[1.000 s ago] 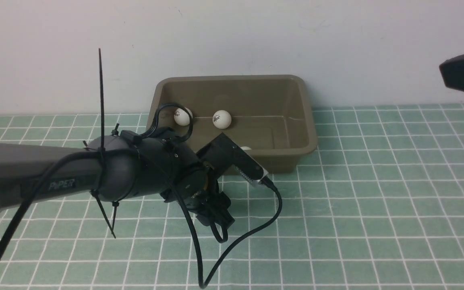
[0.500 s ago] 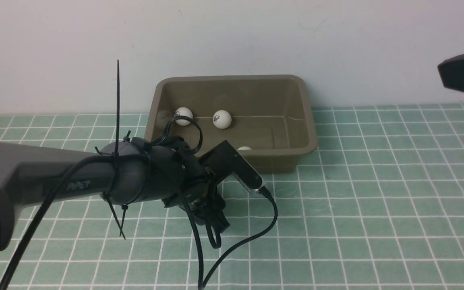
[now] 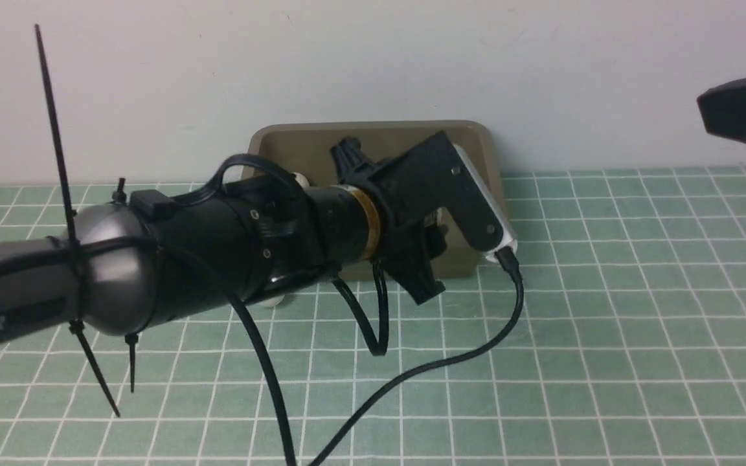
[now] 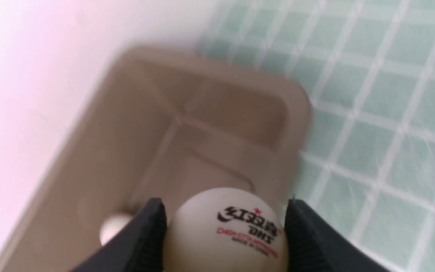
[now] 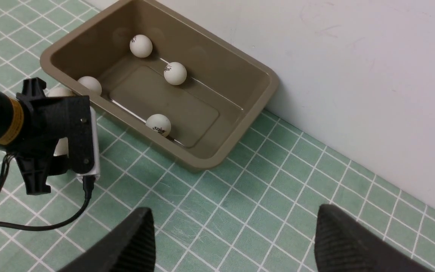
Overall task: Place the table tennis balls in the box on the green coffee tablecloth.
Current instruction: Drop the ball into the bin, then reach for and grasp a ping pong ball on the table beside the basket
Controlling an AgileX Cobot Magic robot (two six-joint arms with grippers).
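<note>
Front view: the left arm (image 3: 217,252) reaches across the olive-brown box (image 3: 484,152), hiding most of it. The box stands on the green checked tablecloth (image 3: 606,323).

Left wrist view: the left gripper (image 4: 225,206) has its jaws closed against a white table tennis ball (image 4: 227,230), with the box just beyond. A blurred pale blob (image 4: 113,226) inside the box is probably another ball.

Right wrist view: the right gripper (image 5: 234,213) has its jaws spread wide and empty. Four balls (image 5: 175,73) lie in the box.

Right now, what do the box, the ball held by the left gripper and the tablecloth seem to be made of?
Box: likely moulded plastic, olive-brown and glossy; its sloping walls show soft reflections.
Held ball: probably thin matte white plastic, with a printed black and red logo.
Tablecloth: teal-green with a white grid; woven cloth or coated sheet, I cannot tell.
</note>
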